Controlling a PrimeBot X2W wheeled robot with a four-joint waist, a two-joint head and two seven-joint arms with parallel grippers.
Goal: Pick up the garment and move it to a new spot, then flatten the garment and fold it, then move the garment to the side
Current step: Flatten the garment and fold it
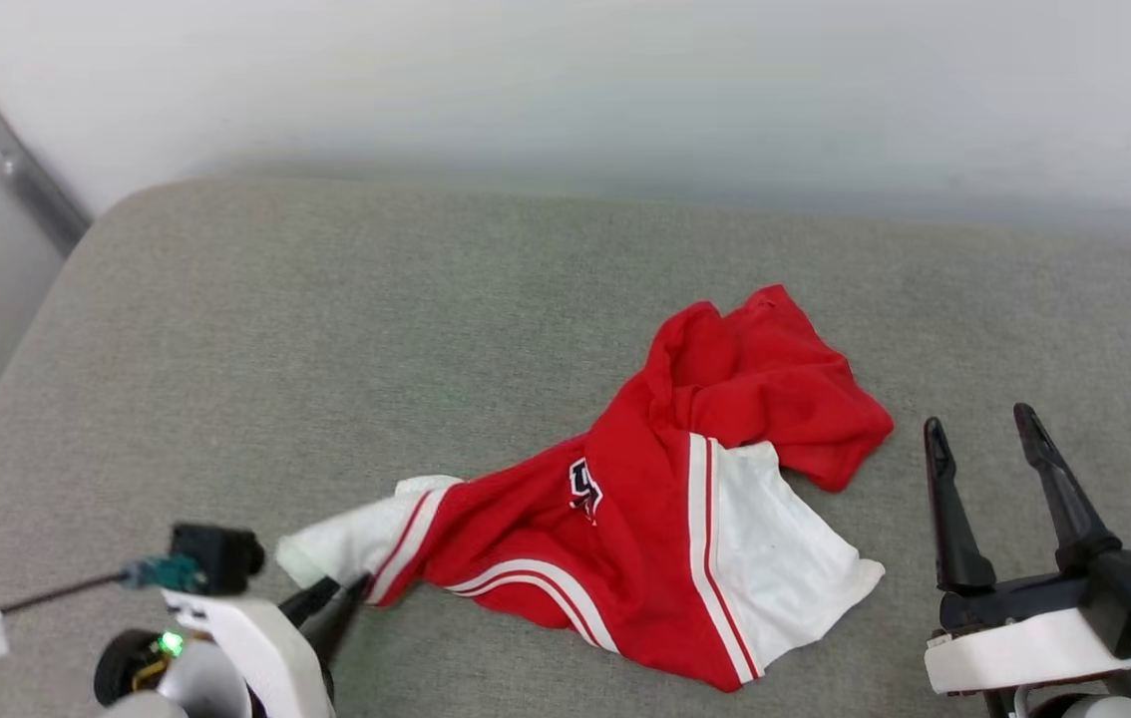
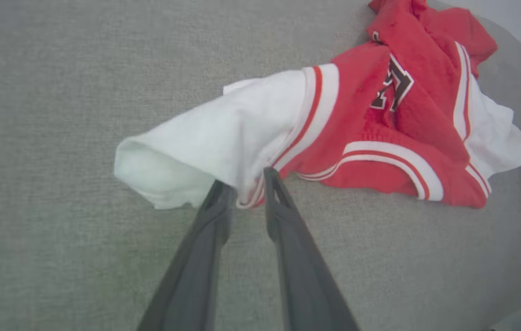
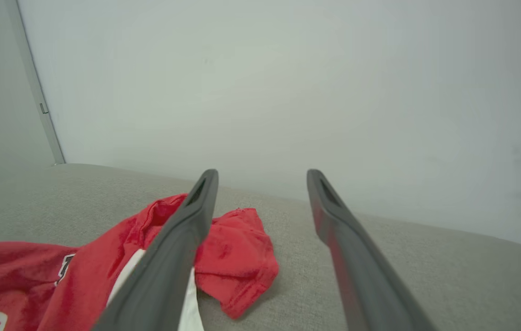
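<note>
Nearest, the left gripper (image 1: 351,590) (image 2: 246,181) is set low at the hem of a white sleeve. Its fingers are narrowly parted, with the striped trim lying between the tips. Whether the cloth is pinched cannot be told.

The garment (image 1: 645,499) (image 2: 357,105) (image 3: 237,248) is spread in a crumpled heap on the grey cushion (image 1: 326,329), right of centre. The red body is bunched at the far end and the lettering is half folded under.

The right gripper (image 1: 979,424) (image 3: 262,177) is held wide and empty, just beside the garment's right edge.

Beyond, a pale wall (image 1: 565,80) is noted.

The flattening step is judged to be in hand, as nothing is yet laid flat. The next move calls for a hold by the right gripper on the opposite sleeve or the bunched red end. The left gripper is first to let go and back off.
</note>
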